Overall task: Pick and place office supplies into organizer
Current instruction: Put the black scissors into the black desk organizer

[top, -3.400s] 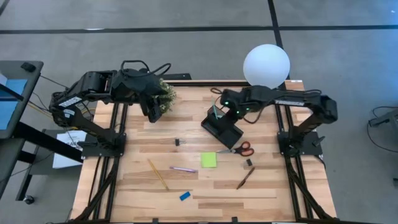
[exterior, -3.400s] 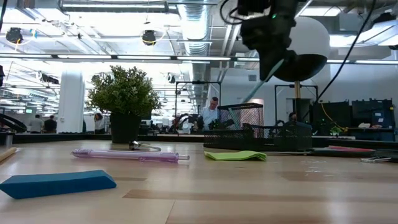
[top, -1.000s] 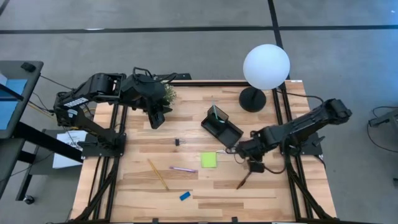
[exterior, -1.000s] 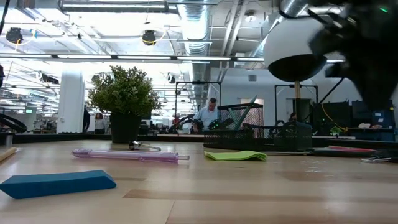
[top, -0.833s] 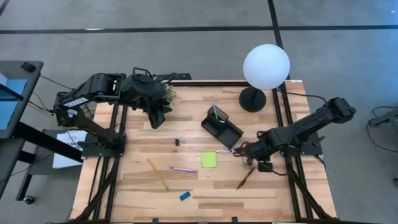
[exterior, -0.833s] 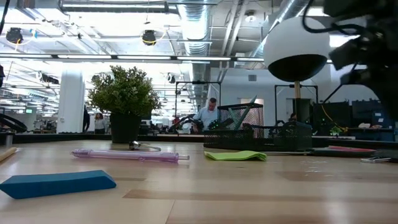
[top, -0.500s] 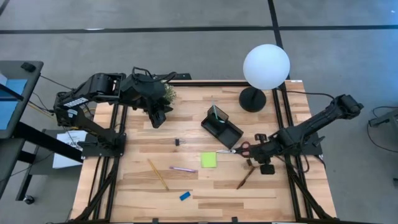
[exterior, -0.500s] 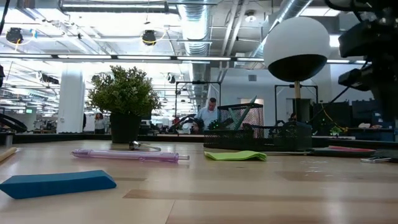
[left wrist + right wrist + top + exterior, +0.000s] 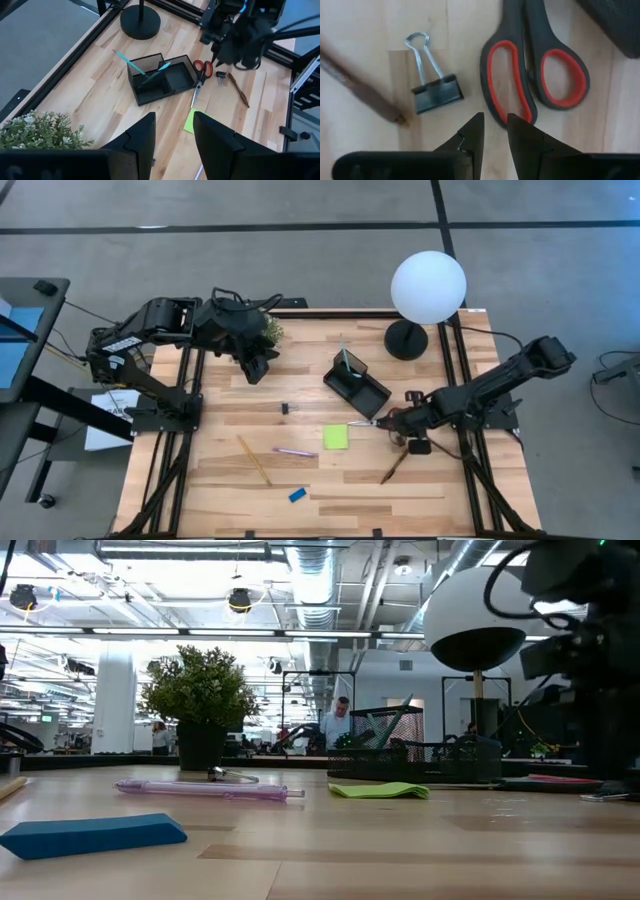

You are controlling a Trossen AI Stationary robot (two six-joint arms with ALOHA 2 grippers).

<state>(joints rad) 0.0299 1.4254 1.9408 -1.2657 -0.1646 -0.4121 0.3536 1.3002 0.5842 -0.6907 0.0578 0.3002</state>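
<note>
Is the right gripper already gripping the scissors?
No, the right gripper hovers above the scissors, which lie flat on the table.

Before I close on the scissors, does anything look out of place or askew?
Nothing stands out. The scissors lie flat beside the organizer, a clip and a brown pen close by. The teal pen leans in the organizer. The right gripper hovers over the scissors.

A wooden table (image 9: 320, 480) stands on grey floor (image 9: 300, 240) crossed by dark lines; beyond, an open office under exposed ducts (image 9: 320, 580) and ceiling lights, people seated.
</note>
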